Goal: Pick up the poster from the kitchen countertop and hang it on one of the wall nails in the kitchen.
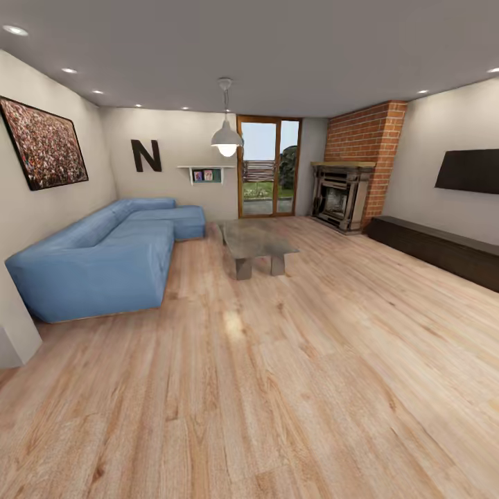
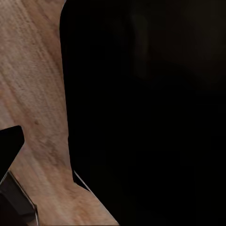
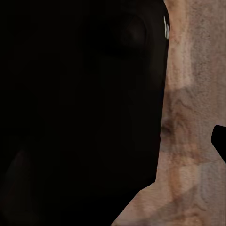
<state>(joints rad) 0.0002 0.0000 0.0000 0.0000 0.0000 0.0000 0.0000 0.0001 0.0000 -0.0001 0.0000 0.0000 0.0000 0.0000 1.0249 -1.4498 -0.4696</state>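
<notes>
Poster, kitchen countertop and wall nails: whereabouts cannot be told from these pictures; the head view looks into a living room.

Floor (image 1: 291,388): wood planks, warm light-brown grain, glossy patch near centre. Same planking runs past dark robot parts in both wrist views.

Left side: blue sectional sofa (image 1: 104,256), soft rounded cushions, matte fabric. Above it on the left wall, wide crowd-pattern picture (image 1: 45,143) in a thin dark frame. Far wall: big dark letter N (image 1: 145,155), small white shelf (image 1: 205,173) with two small pictures.

Centre: low coffee table (image 1: 255,244), grey stone-look slab top on blocky legs. White dome pendant lamp (image 1: 226,138) hangs above it. Far: wood-framed glass door (image 1: 269,168).

Right: red brick chimney (image 1: 364,149) over a dark metal fireplace (image 1: 339,196); long low dark cabinet (image 1: 436,249) along the right wall; flat black TV (image 1: 468,170) mounted above.

Grippers: wrist views mostly black, blurred housing close to the lens; whether either pincer is spread or pressed together, cannot tell.
</notes>
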